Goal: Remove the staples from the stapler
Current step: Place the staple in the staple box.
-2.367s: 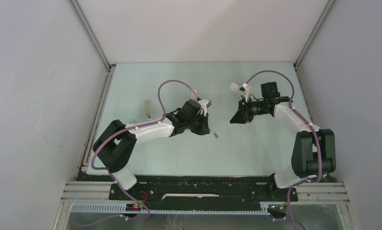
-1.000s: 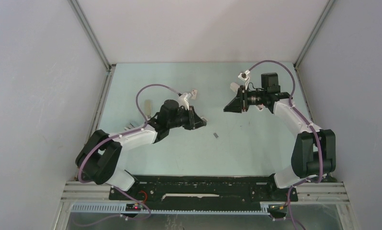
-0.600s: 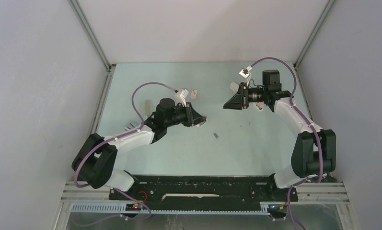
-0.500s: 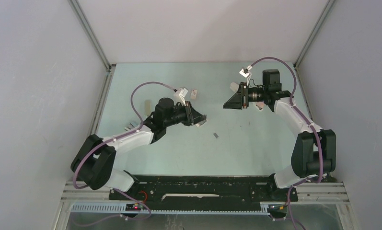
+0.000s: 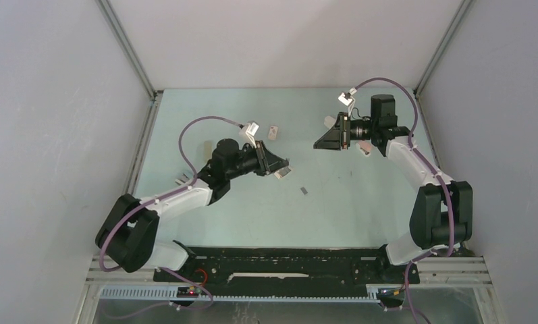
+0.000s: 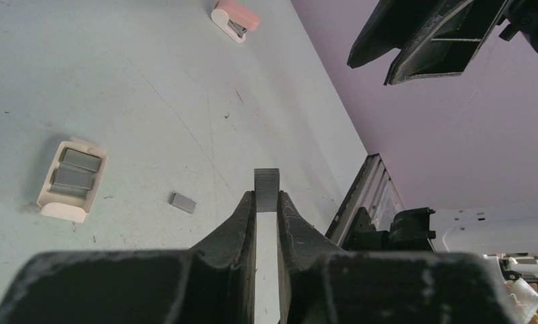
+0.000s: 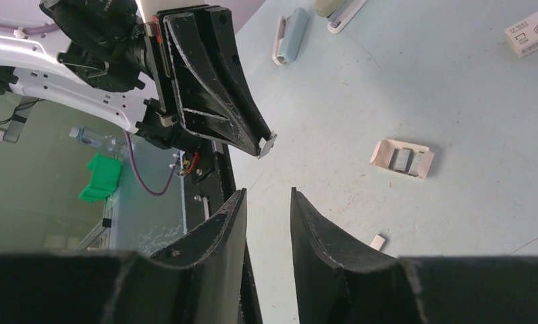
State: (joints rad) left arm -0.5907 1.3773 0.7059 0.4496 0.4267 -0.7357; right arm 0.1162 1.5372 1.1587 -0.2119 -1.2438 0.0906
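Silvery-grey metal shows at the tip of the left hand point(image 6: 266, 202): a short strip of staples point(image 6: 266, 181) is pinched between its two black fingers, with the end of the strip poking out past the fingertips. The strip is held in the air above the pale green desk point(image 6: 117, 101), not touching it.

The right hand point(image 7: 268, 196) faces the left one from across the middle of the desk, well apart from it. Its fingers stand spread, with nothing between them.

A second, loose strip of staples point(image 6: 183, 202) lies flat on the desk, closer to the arm bases than either hand. Near it sits a small open cardboard tray point(image 6: 62, 210) holding more grey staple blocks. A pink stapler point(image 6: 235, 15) lies farther off toward the right arm's side. In the right wrist view, a blue-grey stapler point(image 7: 289, 35) lies on the left arm's side of the desk, with a small white box point(image 7: 532, 34) farther back. Which stapler the held strip came from cannot be told.
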